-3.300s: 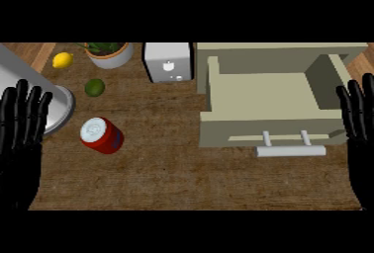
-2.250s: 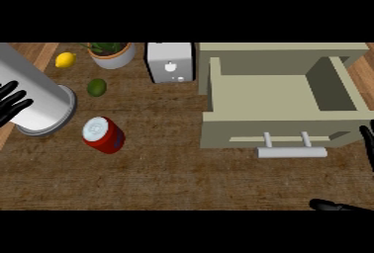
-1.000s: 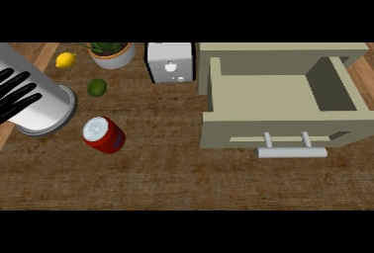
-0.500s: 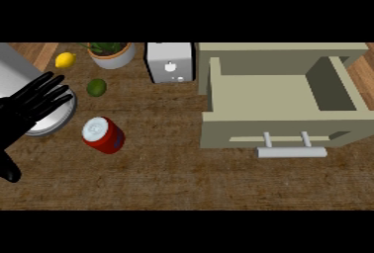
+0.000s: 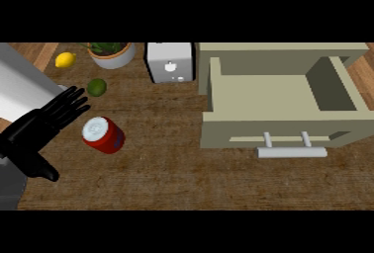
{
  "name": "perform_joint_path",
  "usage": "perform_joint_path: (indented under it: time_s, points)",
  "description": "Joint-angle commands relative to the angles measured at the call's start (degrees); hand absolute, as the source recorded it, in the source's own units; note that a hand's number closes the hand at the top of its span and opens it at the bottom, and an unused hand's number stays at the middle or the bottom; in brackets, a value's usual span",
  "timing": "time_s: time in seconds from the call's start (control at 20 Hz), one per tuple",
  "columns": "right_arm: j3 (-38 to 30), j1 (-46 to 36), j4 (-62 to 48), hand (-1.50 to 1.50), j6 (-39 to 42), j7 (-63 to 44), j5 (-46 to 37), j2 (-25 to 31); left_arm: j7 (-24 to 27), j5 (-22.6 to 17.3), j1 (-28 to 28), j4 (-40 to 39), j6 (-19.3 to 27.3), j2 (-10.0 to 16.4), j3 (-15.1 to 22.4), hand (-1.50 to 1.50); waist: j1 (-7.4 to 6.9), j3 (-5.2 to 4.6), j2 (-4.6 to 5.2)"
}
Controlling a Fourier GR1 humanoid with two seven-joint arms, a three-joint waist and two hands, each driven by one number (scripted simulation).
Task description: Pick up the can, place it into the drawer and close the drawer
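Since the earlier view, the left hand (image 5: 40,131) has come in closer to the can (image 5: 103,135), and the right hand has gone out of sight. The fingers (image 5: 70,105) are straight and spread apart, and they hold nothing yet. The can sits on the bench (image 5: 161,173), just to the right of the fingers and a little below their tips, near them but not touching. It looks like it stands up, with its silver top facing up and its red side showing under it, though I cannot be sure that it does not lean a bit. The left hand is the only hand near it, so I think this hand must make the grab, moving right and closing around the red side. The drawer (image 5: 241,128) is pulled open, well apart from the fingers, far off to their right past the can. Nothing shows inside it. Its handle (image 5: 292,151) sticks out at the front. A green fruit (image 5: 96,87) lies just above the fingertips, so the hand should take care not to bump it.
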State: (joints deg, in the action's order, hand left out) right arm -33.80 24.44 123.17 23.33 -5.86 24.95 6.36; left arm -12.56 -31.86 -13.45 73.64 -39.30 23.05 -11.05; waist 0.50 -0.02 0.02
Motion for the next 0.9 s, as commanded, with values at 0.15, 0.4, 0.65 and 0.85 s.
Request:
perform_joint_path:
  time_s: [0.15, 0.4, 0.65, 0.85]
  points:
    - [-3.37, 0.02, -6.3, -1.5, 5.23, 4.76, 0.07, -0.93, 11.76, 10.47, -1.28, -11.82, -2.69, -0.34, -1.65, -1.5, 0.24, -0.01, 0.1]
    - [-2.67, 1.1, -1.73, -1.5, 6.06, 2.6, -0.44, -3.2, 20.95, 17.68, -6.69, -22.35, -0.26, -1.41, -1.81, -1.5, 0.43, -0.03, 0.11]
    - [-3.02, 0.59, 3.16, -1.5, 4.76, -1.39, 0.32, -3.32, 28.89, 23.24, -9.45, -32.49, -0.07, -0.19, -1.49, -1.5, 0.56, -0.06, 0.19]
    - [-4.56, 0.81, 1.92, -1.5, 6.07, -0.82, 0.97, -3.93, 34.87, 27.18, -10.8, -39.66, -0.19, 1.61, -1.11, -1.5, 0.57, -0.06, 0.18]
